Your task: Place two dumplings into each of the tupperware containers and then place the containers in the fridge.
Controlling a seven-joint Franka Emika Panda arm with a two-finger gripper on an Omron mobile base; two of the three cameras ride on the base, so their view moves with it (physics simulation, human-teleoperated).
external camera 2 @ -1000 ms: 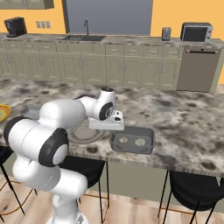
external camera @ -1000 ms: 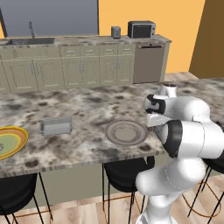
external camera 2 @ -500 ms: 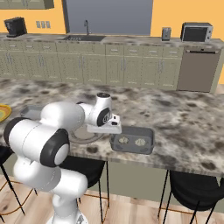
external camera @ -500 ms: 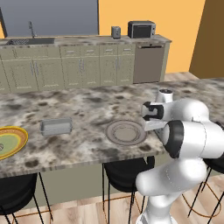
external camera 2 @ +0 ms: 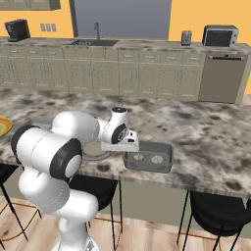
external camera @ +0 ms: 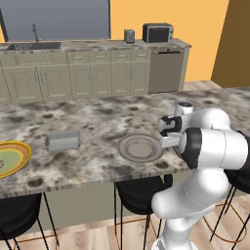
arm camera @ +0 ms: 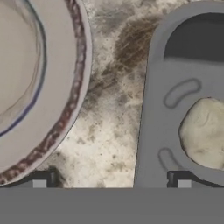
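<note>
A grey tupperware container (external camera 2: 148, 157) lies near the counter's front edge with two pale dumplings (external camera 2: 138, 157) (external camera 2: 157, 159) in it. In the hand view its rim (arm camera: 153, 131) is at the right, with one dumpling (arm camera: 203, 131) inside. A second container (external camera: 62, 141) sits further left on the counter. My gripper (external camera 2: 122, 149) (arm camera: 110, 181) is open and holds nothing. It hangs low over the counter, between the round grey plate (external camera: 140, 148) (arm camera: 43, 65) and the filled container. The gripper (external camera: 168, 140) points down. The fridge is out of view.
A yellow plate (external camera: 10, 158) lies at the counter's far left. Dark stools (external camera 2: 215, 215) stand under the front edge. Beige cabinets, a sink (external camera: 29, 46) and a microwave (external camera: 157, 32) line the back wall.
The hand has sunk a little toward the counter and edged toward the plate. Its jaws stay wide. The containers, plates and dumplings have not moved.
</note>
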